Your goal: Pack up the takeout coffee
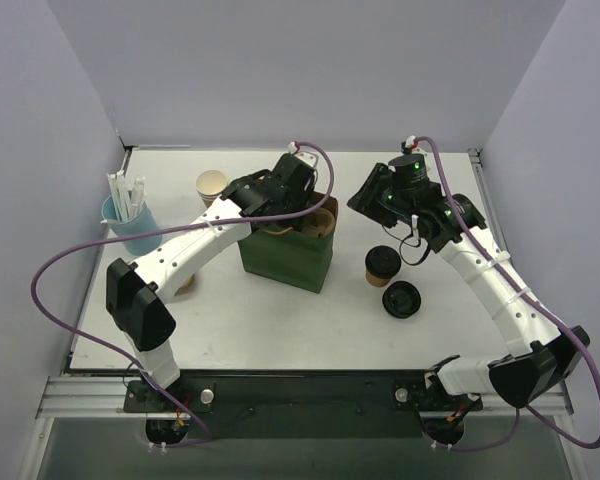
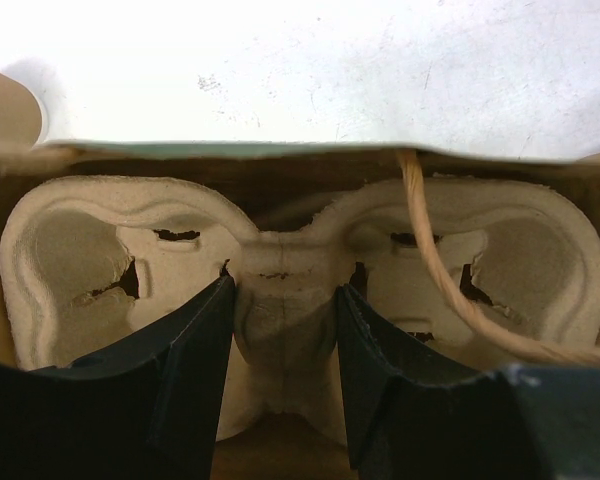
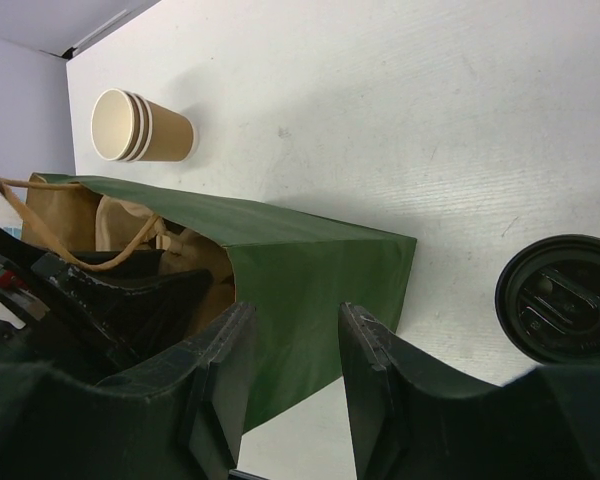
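Note:
The takeout coffee [image 1: 382,265], a small brown cup with a black lid, stands on the table right of the green bag [image 1: 286,256]. My left gripper [image 1: 302,207] reaches down into the bag's open top. In the left wrist view it [image 2: 285,300] is shut on the middle ridge of a pulp cup carrier [image 2: 80,260] inside the bag. My right gripper [image 1: 368,203] hovers right of the bag and above the coffee; it [image 3: 295,330] is partly shut and empty over the bag's side [image 3: 310,270]. A round black lid [image 3: 560,298] shows at the right; any cup under it is hidden.
A loose black lid [image 1: 402,300] lies near the coffee. A stack of lidless tan cups [image 1: 212,185] lies behind the bag, also in the right wrist view [image 3: 140,126]. A blue cup of white straws [image 1: 130,222] stands at the left. A bag handle cord [image 2: 430,270] crosses the carrier.

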Controlling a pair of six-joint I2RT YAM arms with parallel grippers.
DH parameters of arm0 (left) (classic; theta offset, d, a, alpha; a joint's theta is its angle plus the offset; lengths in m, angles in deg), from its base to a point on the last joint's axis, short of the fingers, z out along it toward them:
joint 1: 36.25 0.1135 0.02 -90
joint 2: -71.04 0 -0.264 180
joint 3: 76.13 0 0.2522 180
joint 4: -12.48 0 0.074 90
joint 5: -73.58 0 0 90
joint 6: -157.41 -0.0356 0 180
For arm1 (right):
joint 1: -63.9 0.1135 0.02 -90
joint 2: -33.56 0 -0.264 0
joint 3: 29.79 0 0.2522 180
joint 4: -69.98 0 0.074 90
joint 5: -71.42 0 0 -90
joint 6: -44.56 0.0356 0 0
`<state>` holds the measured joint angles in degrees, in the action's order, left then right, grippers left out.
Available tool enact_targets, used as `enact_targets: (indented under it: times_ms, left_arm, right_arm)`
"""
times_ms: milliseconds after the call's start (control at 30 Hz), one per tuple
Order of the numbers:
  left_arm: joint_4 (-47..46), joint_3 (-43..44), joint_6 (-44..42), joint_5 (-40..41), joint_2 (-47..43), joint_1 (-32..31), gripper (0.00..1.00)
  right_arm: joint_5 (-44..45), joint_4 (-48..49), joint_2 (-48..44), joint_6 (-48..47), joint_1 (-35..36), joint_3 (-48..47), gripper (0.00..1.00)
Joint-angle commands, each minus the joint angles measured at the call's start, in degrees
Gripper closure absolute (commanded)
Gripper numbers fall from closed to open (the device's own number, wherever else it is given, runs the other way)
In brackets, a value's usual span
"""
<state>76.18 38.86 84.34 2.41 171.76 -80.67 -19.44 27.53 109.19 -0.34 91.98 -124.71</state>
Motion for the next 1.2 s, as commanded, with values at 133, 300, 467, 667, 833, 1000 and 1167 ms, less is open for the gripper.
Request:
enact_targets:
  times_ms: [133,300,467,667,833,1000,1167]
  left_arm:
    - [0.7,-1.0,1.3,1.1,1.1,-0.3,0.54]
    - [0.2,-2.2,1.9,1.6,1.0,-0.9,0.5]
    - [0.0,-2.1,2.1,2.1,1.8,-0.9,0.47]
    - [-1.3,-2.7,1.9,2.6,2.3,-0.9,0.47]
    - [-1.0,-2.3,2.6,2.9,2.6,-0.9,0.43]
    - [0.6,-1.0,2.6,3.4,2.4,-0.9,0.35]
    - [3.6,2.3,2.8,3.8,2.5,-0.9,0.27]
  right_arm:
    - [-0.3,0.1,-1.1,-0.6,-1.0,-0.1,0.61]
    - [-0.5,0.2,-1.0,-0.6,-1.0,0.0,0.6]
    - [-0.5,0.1,-1.1,-0.6,-1.0,0.2,0.6]
    - [-0.3,0.1,-1.3,-0.5,-1.0,0.5,0.6]
    - [-0.2,0.2,-1.2,-0.3,-1.0,0.7,0.6]
    - [0.0,0.2,-1.5,-0.3,-1.0,0.7,0.6]
    - [0.0,0.5,-1.7,-0.3,-1.0,0.9,0.6]
